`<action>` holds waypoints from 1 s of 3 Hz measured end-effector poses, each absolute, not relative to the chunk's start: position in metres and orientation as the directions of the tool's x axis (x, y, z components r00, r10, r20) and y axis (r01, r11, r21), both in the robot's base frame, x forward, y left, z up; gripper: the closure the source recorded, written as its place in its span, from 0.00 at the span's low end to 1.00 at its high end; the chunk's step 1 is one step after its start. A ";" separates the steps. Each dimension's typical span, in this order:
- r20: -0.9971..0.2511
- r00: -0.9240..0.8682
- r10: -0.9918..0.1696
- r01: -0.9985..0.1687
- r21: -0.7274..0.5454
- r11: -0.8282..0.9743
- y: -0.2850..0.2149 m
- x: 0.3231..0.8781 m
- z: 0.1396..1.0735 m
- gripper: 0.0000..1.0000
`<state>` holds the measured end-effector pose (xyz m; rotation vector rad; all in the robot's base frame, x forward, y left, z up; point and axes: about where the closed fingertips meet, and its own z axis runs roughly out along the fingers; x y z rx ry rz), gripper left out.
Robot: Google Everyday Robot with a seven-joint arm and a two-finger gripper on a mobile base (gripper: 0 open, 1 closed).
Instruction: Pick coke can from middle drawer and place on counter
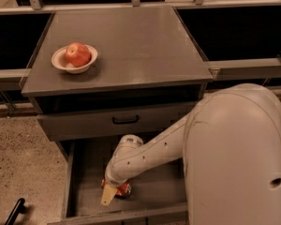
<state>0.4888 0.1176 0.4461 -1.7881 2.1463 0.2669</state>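
Observation:
The coke can [124,188] lies on its side in the open middle drawer [86,172], near the drawer's front. It shows as a red patch on both sides of my gripper. My gripper [109,194] reaches down into the drawer from the right and sits right over the can, covering most of it. One beige tip points toward the drawer's front left. The counter [136,46] is the grey cabinet top above the drawers.
A white bowl [61,62] with a red apple [77,54] stands on the counter's left side. A closed drawer front with a black handle [125,120] sits above the open drawer. My large white arm [234,158] fills the lower right. A black bar [14,212] lies on the floor at left.

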 end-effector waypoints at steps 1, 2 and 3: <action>-0.396 -0.172 -0.902 -0.968 -0.104 0.230 0.126 0.507 0.439 0.00; -0.405 -0.191 -0.894 -0.960 -0.113 0.257 0.140 0.518 0.421 0.00; -0.402 -0.220 -0.889 -0.955 -0.095 0.280 0.147 0.515 0.399 0.00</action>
